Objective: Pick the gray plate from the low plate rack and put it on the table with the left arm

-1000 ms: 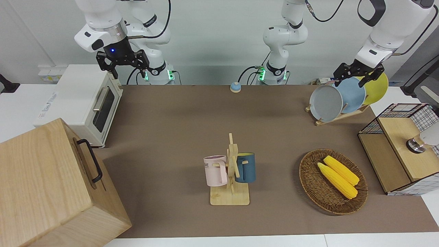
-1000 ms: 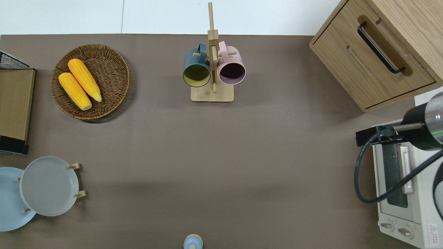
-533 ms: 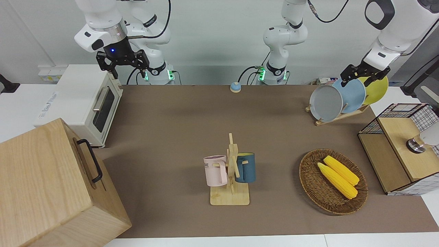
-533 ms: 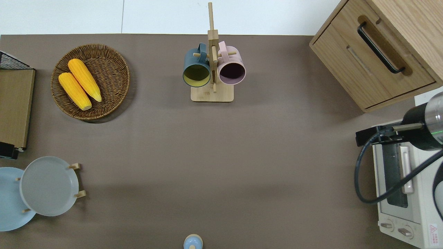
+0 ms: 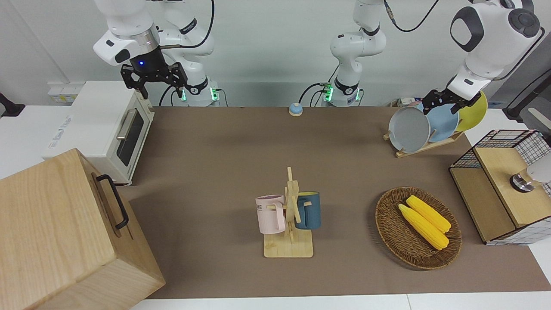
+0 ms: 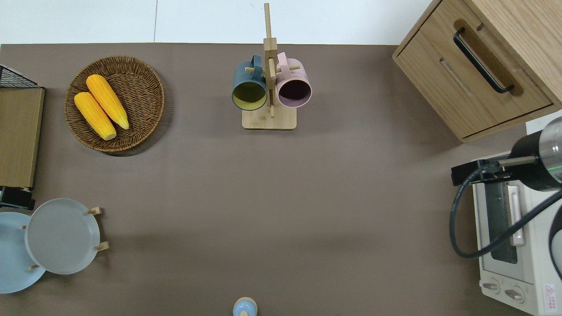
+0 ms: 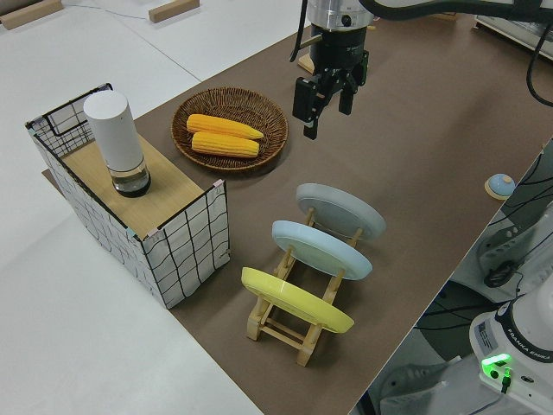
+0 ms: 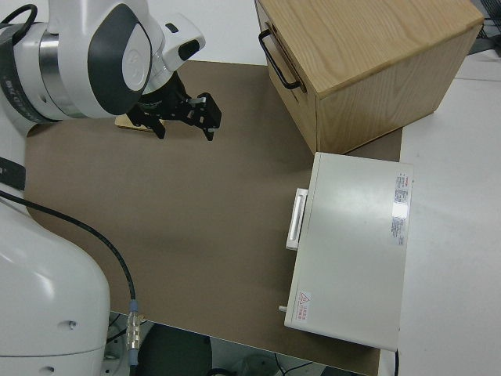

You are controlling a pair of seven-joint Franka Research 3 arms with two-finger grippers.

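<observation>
The gray plate [image 5: 409, 129] leans in the slot of the low plate rack [image 5: 426, 145] that lies closest to the table's middle, at the left arm's end of the brown table [image 5: 241, 150]. It also shows in the overhead view [image 6: 61, 235] and the left side view [image 7: 341, 210]. My left gripper [image 5: 445, 101] is open and empty in the air by the plates' upper rims. In the overhead view the left gripper [image 6: 15, 199] is over the table at the picture's edge, just off the gray plate's rim. The left side view shows its fingers [image 7: 307, 108] apart. The right arm, with its gripper [image 5: 154, 88] open, is parked.
A sky-blue plate [image 5: 443, 122] and a yellow plate [image 5: 473, 112] stand in the same rack. A wire-sided wooden shelf [image 5: 499, 185] and a wicker basket of corn [image 5: 417, 228] lie farther from the robots. A mug stand [image 5: 289, 215], a toaster oven [image 5: 107, 129] and a wooden drawer box [image 5: 64, 232] are also on the table.
My left gripper has swung and come down a little toward the upper rims of the plates. The plates, the rack and the right arm have not moved.
</observation>
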